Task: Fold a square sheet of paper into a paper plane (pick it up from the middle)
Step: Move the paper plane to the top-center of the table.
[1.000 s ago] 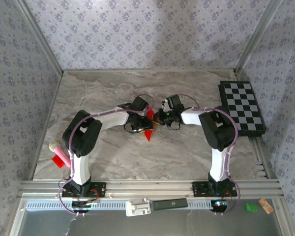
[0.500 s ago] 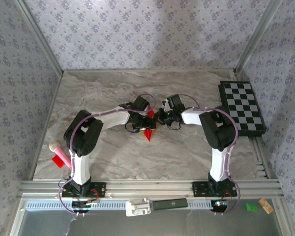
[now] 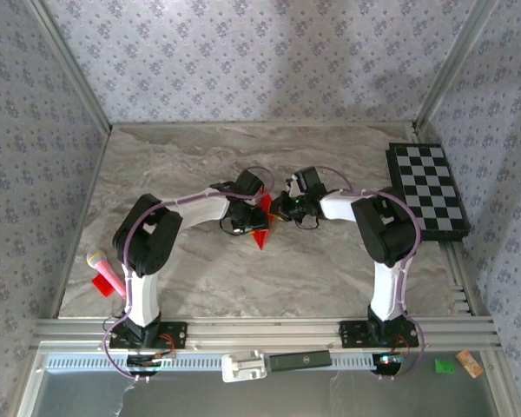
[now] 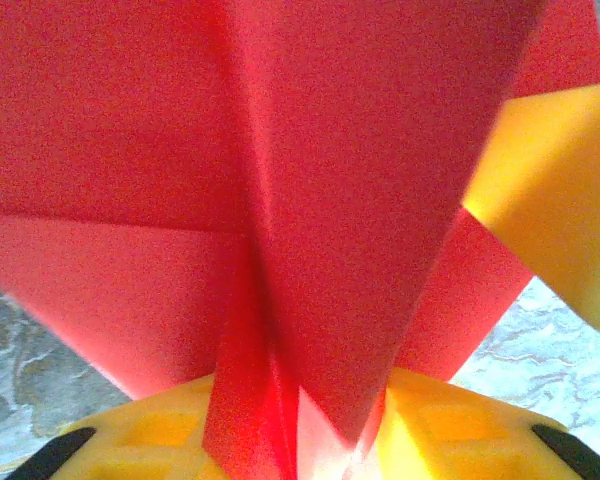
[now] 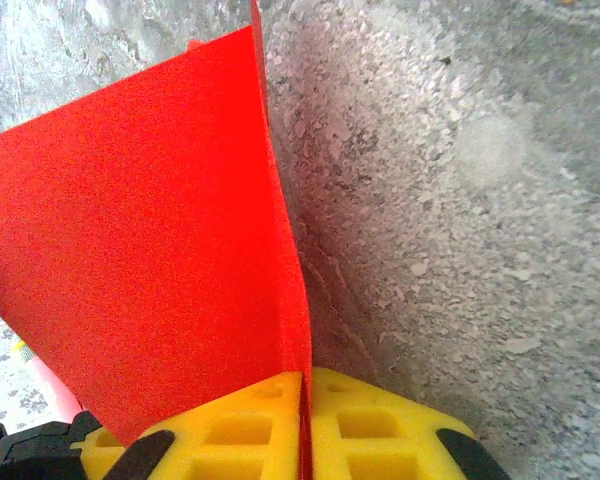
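The paper plane (image 3: 260, 236), folded from the bright red sheet, hangs between both grippers over the middle of the table, its point toward the near edge. In the left wrist view its creased red folds (image 4: 310, 200) run down between the yellow fingers (image 4: 140, 430). My left gripper (image 4: 300, 400) is part open round that central fold. My right gripper (image 5: 305, 385) is shut on a thin edge of the red paper (image 5: 150, 250), its pads nearly touching. From above, the left gripper (image 3: 252, 214) and right gripper (image 3: 279, 211) stand close together. The right gripper's yellow finger (image 4: 550, 200) shows beside the paper.
A black-and-white chequered board (image 3: 430, 189) lies at the right edge of the marble table (image 3: 200, 278). A pink and yellow stick (image 3: 104, 269) and a small red scrap (image 3: 100, 284) lie at the near left. Patterned walls close in three sides.
The plane's lower point has drifted slightly to the left. Both arms stay nearly where they were.
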`<control>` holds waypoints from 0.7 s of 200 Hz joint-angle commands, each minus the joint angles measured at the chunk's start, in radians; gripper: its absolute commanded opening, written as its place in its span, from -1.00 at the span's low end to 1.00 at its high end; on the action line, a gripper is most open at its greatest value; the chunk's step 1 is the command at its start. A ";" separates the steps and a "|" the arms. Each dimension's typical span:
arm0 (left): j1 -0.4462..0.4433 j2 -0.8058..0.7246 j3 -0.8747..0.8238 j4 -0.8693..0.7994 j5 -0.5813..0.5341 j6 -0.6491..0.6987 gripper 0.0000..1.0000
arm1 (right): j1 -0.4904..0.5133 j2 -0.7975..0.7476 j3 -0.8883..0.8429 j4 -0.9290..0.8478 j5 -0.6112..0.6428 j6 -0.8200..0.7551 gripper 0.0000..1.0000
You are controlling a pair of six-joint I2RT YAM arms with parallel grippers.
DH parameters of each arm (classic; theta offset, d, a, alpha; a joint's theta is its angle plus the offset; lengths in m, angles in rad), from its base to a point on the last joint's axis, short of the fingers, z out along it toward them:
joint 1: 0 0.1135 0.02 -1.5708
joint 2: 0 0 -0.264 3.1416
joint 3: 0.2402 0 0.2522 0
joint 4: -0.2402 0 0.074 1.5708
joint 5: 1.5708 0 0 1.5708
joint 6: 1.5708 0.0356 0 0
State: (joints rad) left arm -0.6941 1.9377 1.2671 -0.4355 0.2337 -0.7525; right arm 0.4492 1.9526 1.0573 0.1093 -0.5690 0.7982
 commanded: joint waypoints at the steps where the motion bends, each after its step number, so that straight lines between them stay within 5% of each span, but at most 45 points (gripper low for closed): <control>1: -0.007 -0.009 0.037 -0.053 -0.045 -0.006 -0.33 | -0.005 -0.019 0.010 -0.008 -0.016 0.007 -0.74; 95: -0.004 0.022 0.121 -0.181 -0.143 0.062 -0.52 | -0.028 -0.096 -0.045 0.003 0.057 -0.012 -0.10; 140: -0.006 0.057 0.157 -0.211 -0.145 0.081 -0.52 | -0.037 -0.118 -0.057 -0.006 0.071 -0.023 -0.07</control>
State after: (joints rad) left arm -0.6941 1.9591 1.3861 -0.5808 0.1074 -0.6998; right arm 0.4198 1.8618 1.0107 0.1093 -0.5159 0.7933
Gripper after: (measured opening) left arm 0.242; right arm 0.467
